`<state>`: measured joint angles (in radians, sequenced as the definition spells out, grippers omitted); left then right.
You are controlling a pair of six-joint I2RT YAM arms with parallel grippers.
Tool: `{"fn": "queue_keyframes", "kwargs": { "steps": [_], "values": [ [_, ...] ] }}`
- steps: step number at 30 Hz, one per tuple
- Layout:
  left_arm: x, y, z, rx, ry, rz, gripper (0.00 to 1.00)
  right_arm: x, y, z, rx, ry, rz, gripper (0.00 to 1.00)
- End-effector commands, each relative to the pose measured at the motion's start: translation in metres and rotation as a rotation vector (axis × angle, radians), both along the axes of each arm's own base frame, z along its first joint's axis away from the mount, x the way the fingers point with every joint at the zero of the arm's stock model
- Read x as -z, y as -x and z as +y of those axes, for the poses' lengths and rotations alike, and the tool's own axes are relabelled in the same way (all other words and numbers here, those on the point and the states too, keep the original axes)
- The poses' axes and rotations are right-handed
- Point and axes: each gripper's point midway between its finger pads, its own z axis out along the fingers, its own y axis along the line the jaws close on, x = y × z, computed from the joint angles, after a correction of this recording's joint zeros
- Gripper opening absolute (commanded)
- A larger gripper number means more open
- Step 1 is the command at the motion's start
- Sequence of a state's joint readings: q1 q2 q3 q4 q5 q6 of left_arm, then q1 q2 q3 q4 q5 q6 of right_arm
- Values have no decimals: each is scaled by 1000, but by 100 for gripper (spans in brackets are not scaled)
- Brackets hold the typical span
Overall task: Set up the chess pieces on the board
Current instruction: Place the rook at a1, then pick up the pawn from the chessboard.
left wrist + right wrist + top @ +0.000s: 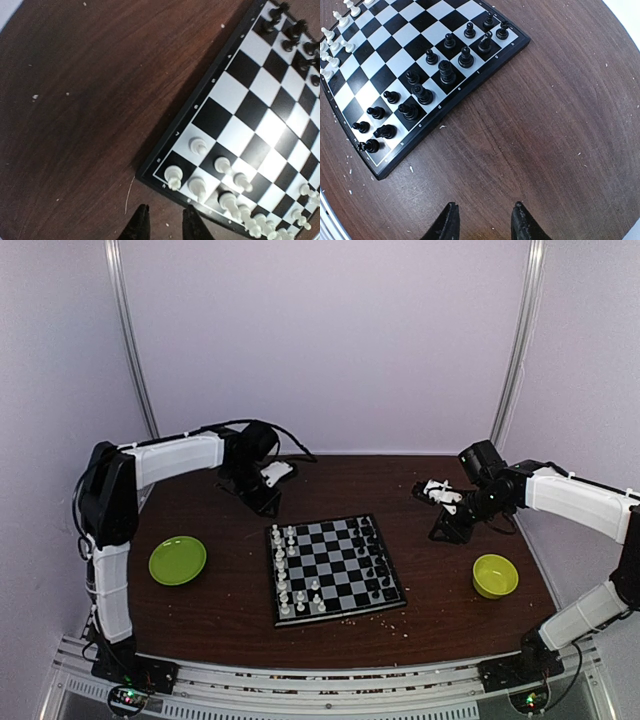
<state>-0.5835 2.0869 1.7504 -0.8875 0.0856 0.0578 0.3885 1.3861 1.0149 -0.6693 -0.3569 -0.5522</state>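
The chessboard [335,567] lies mid-table. White chessmen [285,570] stand along its left side, black chessmen [378,562] along its right. In the left wrist view the board's corner [200,120] and white pieces [200,186] lie just ahead of the fingers. In the right wrist view the board [405,60] and black pieces [445,70] lie to the upper left. My left gripper [164,220] is open and empty over bare table behind the board's far left corner. My right gripper [484,220] is open and empty over bare table, right of the board.
A lime-green plate [177,560] sits left of the board and a lime-green bowl [495,575] to its right. Pale crumbs [35,96] dot the brown table. The walls stand close behind.
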Motion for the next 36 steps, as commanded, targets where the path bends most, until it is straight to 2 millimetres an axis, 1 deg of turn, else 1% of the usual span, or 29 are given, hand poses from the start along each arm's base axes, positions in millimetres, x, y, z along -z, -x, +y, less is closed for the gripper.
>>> {"fn": "queue_keyframes", "kwargs": {
  "steps": [1,3,4,5,6,7,8,11,15,18,21,32,36],
  "values": [
    [-88,17,-14,65,151,-176,24,-8,-3,-1,-4,21,-22,36],
    [-102,40,-32,160,168,-219,24,-9,-4,-2,0,22,-37,36],
    [-105,51,-41,199,154,-241,25,-10,-4,-2,3,24,-43,36],
    [-106,65,-54,243,138,-256,25,-9,-4,-3,3,26,-43,36],
    [-104,70,-58,256,116,-263,25,-10,-5,-3,4,25,-44,36],
    [-99,83,-70,291,98,-262,25,-9,-5,-3,3,26,-42,36],
    [-92,90,-75,307,75,-254,24,-8,-4,-3,3,28,-38,36],
    [-68,108,-86,327,23,-217,23,-11,-5,-3,4,28,-43,36],
    [-40,129,-95,351,1,-148,24,-11,-5,-3,4,26,-49,36],
    [-22,139,-101,369,-13,-114,26,-8,-5,-3,2,31,-35,36],
    [-12,146,-107,386,-12,-95,27,-5,-4,-2,-3,36,-23,35],
    [17,158,-116,430,-6,-2,27,-5,-3,-3,-8,41,-22,36],
    [27,159,-115,430,-21,17,26,-5,-3,-3,-10,42,-22,36]
  ]
}}
